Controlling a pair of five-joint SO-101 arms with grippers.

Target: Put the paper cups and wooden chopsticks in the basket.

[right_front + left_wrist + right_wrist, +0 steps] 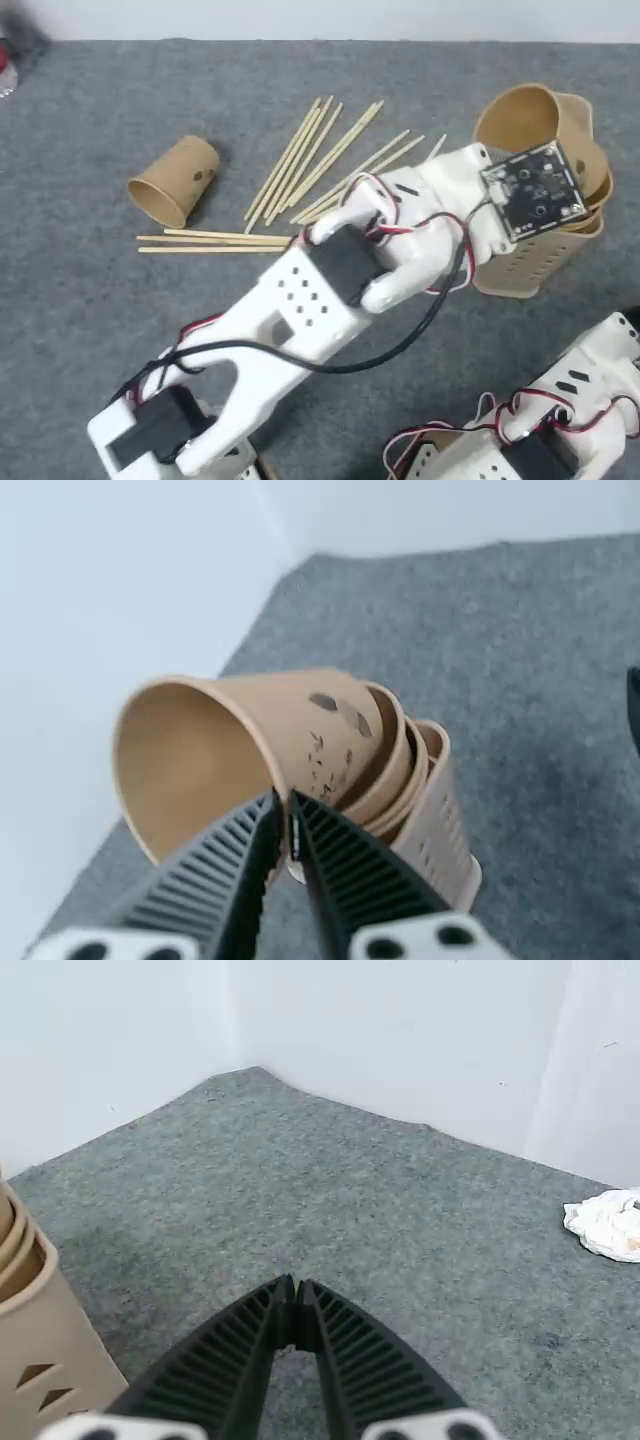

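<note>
- Right arm [570, 410]: white, at the near edge of the grey surface [400, 1210], just beside the left arm's base.
- Right gripper [296, 1305]: black ribbed fingers pressed together with nothing between them, above bare surface. A corner of the basket is near it to one side.
- Crumpled white wad [605, 1222]: on the surface well beyond the right gripper, close to the white wall.
- Left arm [300, 300]: white, with red and black cables. It stretches from the near edge diagonally to the basket, covers the near ends of several chopsticks and hides much of the basket's near side.
- Flat chopsticks [215, 240]: a few lying side by side on the surface, with one end running under the left arm.
- Fanned chopsticks [315, 155]: a loose spread lying on the surface between the loose cup and the basket.
- Loose cup [175, 180]: brown paper, lying on its side on the surface, well apart from the basket.
- Basket [525, 265]: beige, with perforated walls, standing upright.
- Nested cups [400, 765]: brown paper, stacked one inside another and leaning in the basket.
- Paper cup [200, 760]: innermost of the stack, tilted with its mouth open to the camera.
- Left gripper [287, 815]: fingers clamped on the rim of that paper cup, above the basket.
</note>
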